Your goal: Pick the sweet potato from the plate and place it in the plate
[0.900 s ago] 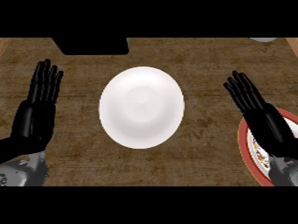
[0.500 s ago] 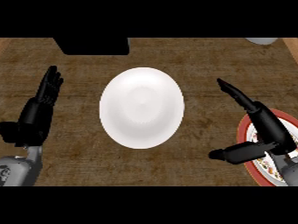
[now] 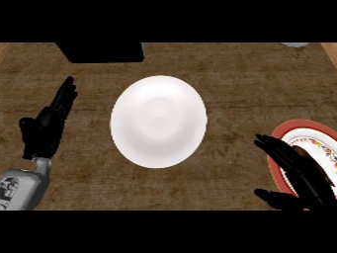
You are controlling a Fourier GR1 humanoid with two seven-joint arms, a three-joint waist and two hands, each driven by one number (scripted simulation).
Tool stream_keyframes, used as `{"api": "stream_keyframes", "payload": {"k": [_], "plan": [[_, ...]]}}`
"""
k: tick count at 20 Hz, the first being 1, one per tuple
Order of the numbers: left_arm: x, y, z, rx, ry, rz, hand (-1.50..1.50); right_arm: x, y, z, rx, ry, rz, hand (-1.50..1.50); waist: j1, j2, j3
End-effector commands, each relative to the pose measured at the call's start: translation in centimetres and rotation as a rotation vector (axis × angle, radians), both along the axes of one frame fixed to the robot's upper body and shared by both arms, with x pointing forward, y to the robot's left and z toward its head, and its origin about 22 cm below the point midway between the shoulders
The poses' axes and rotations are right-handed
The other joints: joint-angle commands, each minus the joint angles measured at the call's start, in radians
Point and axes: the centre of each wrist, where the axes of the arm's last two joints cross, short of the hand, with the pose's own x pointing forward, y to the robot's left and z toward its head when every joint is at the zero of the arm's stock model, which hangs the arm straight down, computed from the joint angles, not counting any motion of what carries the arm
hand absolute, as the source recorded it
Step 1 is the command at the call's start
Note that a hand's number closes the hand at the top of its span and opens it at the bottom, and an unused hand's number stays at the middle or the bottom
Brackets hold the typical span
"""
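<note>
Sweet potato (image 3: pixel 299 149) lies on the red-rimmed plate (image 3: pixel 311 126) near the counter's right edge, mostly hidden under our open right hand (image 3: pixel 302 173). We should lower squarely, curl around it, then carry it to the white plate (image 3: pixel 158 121) mid-counter; left hand (image 3: pixel 48 123) rests open.

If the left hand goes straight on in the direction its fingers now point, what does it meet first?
The left hand points up and a little right, along the wooden counter. It would pass left of the white plate and probably reach the black object at the far edge first, though height is unclear.

surface: wooden counter (image 3: pixel 258 84) | centre: white plate (image 3: pixel 158 121) | right: red-rimmed plate (image 3: pixel 324 148) (partly hidden) | top: black box (image 3: pixel 102 51)
</note>
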Motion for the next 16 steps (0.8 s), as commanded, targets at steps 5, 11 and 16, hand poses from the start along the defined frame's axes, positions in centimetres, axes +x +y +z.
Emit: {"api": "stream_keyframes", "payload": {"k": [5, 11, 16], "plan": [[0.2, 0.8, -0.1, 0.000, 0.022, 0.010, 0.00, -3.9, -1.1, 2.6, -0.179, -0.257, -0.004, -1.50, 0.000, -0.002, 0.002], [0.3, 0.4, -0.7, 0.000, 0.040, 0.019, 0.00, -4.5, -1.2, 8.8, -0.433, -0.152, -0.135, -1.50, -0.015, -0.005, -0.003], [0.6, -0.1, 0.4, 0.005, 0.029, -0.001, 0.00, -6.0, -0.1, 10.7, -0.613, 0.043, -0.240, -1.50, -0.005, -0.004, -0.001]]}}
